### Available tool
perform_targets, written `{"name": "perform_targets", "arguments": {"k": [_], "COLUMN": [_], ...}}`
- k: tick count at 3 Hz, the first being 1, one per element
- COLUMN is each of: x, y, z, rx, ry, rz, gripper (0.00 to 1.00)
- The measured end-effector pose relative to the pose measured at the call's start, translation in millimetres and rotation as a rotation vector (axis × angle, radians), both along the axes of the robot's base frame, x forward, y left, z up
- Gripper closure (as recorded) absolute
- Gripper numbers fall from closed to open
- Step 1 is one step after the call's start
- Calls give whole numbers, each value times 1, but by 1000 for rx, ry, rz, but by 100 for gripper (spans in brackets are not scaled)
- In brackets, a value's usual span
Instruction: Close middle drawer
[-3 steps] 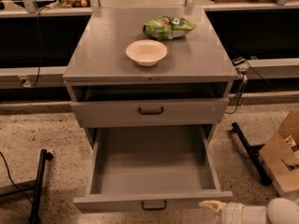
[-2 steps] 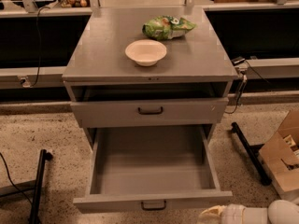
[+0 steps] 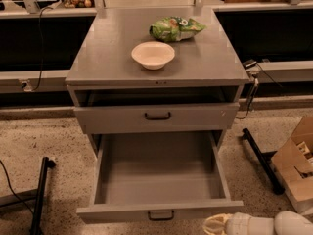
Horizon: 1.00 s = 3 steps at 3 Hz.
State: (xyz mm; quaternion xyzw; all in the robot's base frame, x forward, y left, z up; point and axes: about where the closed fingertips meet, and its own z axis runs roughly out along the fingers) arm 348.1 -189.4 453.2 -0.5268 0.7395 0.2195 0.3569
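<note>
The middle drawer (image 3: 159,175) of the grey cabinet (image 3: 102,58) is pulled far out toward me, and its deep grey box is empty. Its low front (image 3: 112,213) with a small dark handle (image 3: 161,215) sits near the bottom edge of the camera view. The top drawer (image 3: 112,119) above it stands slightly out, with a similar dark handle (image 3: 157,115). The lowest drawer is hidden beneath the open one. My gripper (image 3: 212,225), on a white arm (image 3: 274,225), is at the bottom right, just below and to the right of the middle drawer's front.
A white bowl (image 3: 153,55) and a green snack bag (image 3: 175,28) lie on the cabinet top. A cardboard box (image 3: 296,173) stands on the floor at the right, next to a black stand leg (image 3: 261,160). Another black leg (image 3: 40,195) is at the left.
My gripper has sunk a little lower in the view and shifted slightly left, staying by the right end of the drawer front. The drawer has not moved.
</note>
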Motion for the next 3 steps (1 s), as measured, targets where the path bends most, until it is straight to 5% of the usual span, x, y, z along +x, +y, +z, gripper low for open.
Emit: {"name": "perform_targets", "arguments": {"k": [1, 3], "x": [21, 54], "y": [15, 40], "z": [-28, -63], "rx": [21, 10], "ry": [-72, -137], "rz": [-14, 14], "gripper": [100, 100]}}
